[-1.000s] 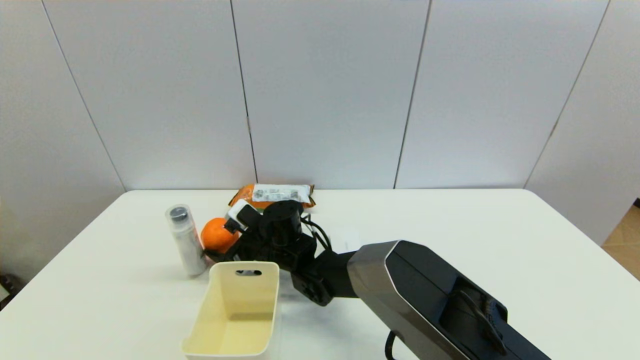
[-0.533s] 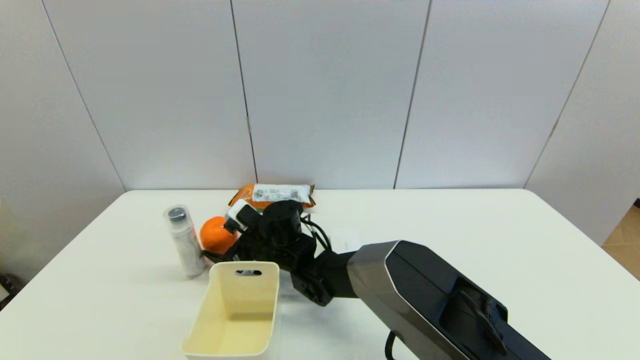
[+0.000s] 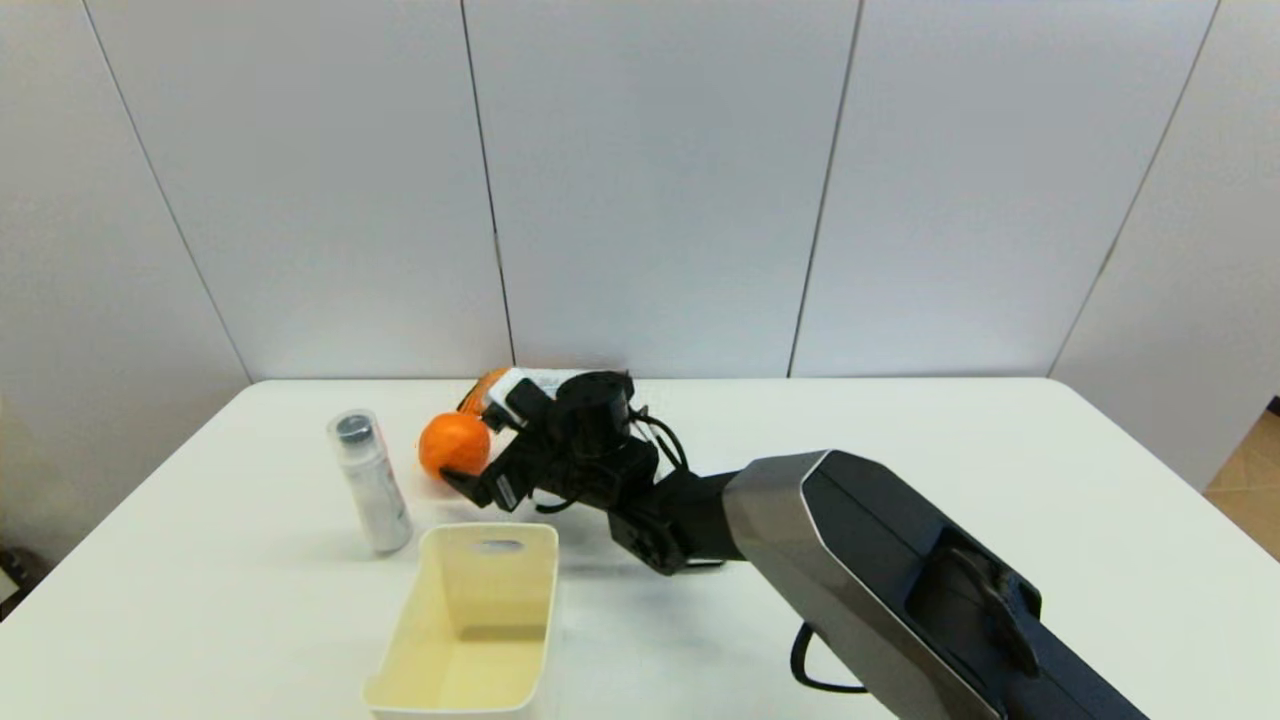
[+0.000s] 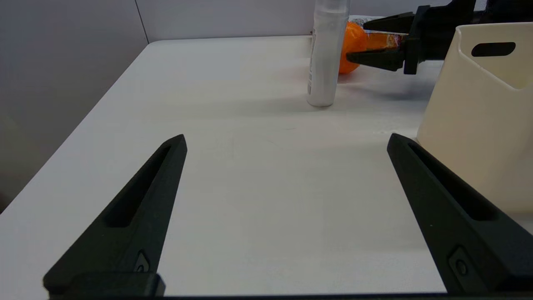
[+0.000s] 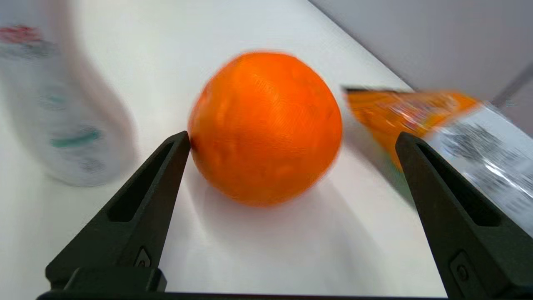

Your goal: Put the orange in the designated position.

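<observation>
**Right pincer spread around the orange at the far left of the surface**

Plainly, your right pincer (image 3: 470, 455) had its two black fingers spread wide, one on either side of the orange (image 3: 455, 445). In the right wrist view one fingertip (image 5: 177, 143) sat right against the fruit's skin (image 5: 265, 125), while the other stood clearly apart from it, so nothing was clamped. In that same view the orange rested on the white surface (image 3: 900, 470), with a shadow beneath it.

You had the orange toward the far left part of the surface, between the upright white spray bottle (image 3: 368, 482) and the flat orange snack packet (image 5: 437, 129). The bottle stood beside the fruit on its left; the packet lay just behind it, largely hidden in the head view by the right arm's wrist. A cream plastic bin (image 3: 470, 620) with a slotted handle stood nearer to you, in front of the orange and apart from it.

Your left pincer (image 4: 287, 141) hovered low over a bare stretch of the surface on the left, its fingers wide apart and holding nothing. From its wrist view you could see the bottle (image 4: 327, 50), the orange (image 4: 352, 36) partly behind it, the right pincer (image 4: 377, 39) and the bin's wall (image 4: 479, 112) just to one side.
</observation>
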